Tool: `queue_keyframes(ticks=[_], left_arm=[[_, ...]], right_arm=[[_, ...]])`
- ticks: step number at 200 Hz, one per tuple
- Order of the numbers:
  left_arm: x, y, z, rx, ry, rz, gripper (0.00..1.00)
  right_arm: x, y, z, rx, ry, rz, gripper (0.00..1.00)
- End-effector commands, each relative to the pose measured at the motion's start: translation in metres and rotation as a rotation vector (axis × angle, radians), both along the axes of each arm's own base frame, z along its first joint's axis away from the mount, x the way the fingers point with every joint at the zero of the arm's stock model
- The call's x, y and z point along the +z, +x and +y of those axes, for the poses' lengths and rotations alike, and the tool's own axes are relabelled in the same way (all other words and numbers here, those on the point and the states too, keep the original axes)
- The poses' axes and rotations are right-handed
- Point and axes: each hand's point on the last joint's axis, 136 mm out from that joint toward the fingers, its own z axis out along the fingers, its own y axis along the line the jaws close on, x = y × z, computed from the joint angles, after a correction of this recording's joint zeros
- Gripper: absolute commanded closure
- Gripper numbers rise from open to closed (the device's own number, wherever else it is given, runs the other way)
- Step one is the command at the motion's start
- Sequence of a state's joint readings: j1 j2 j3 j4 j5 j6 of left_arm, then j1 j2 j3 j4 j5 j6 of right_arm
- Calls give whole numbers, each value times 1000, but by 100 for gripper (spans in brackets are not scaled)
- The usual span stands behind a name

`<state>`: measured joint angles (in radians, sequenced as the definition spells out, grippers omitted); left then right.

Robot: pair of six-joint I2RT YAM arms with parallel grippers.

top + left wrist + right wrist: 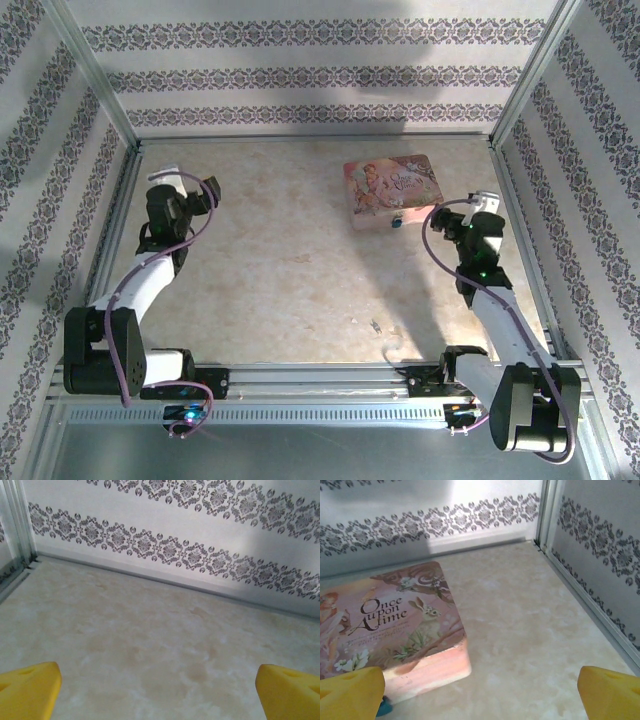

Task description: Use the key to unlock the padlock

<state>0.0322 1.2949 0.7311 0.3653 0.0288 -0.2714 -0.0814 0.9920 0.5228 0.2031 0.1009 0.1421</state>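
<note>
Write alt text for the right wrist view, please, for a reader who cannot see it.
A pink picture box lies on a beige table, with a small blue object at its near edge. The yellow fingertips of the right gripper stand wide apart in the bottom corners.

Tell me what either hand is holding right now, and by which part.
Nothing: the left hand and the right hand both stand open and empty.

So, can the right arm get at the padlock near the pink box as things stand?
Probably yes. The padlock hangs on the near side of the pink box, close to the right gripper, whose jaws stand open. Nothing lies between; the box behind may crowd it.
</note>
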Motion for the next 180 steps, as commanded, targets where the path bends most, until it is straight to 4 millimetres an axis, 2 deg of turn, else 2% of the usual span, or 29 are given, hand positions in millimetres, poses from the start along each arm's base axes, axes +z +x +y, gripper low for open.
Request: queue_keyframes(ticks=[1, 18, 47, 73, 128, 180], left_arm=[[-32, -6, -21, -21, -122, 177, 1], [-38, -3, -43, -64, -140, 240, 1], [-43, 2, -100, -191, -115, 311, 1], [-43, 10, -153, -295, -143, 328, 1], [-61, 25, -257, -475, -303, 435, 0], [-69, 39, -322, -577, -504, 474, 0]], right_arm=[[-6, -10, 2, 13, 64, 103, 2], [-4, -8, 5, 39, 91, 125, 2], [-12, -2, 4, 42, 176, 180, 1], [-23, 6, -1, 25, 324, 203, 2], [-35, 33, -12, 65, 661, 178, 2], [-42, 71, -21, 99, 724, 173, 1]])
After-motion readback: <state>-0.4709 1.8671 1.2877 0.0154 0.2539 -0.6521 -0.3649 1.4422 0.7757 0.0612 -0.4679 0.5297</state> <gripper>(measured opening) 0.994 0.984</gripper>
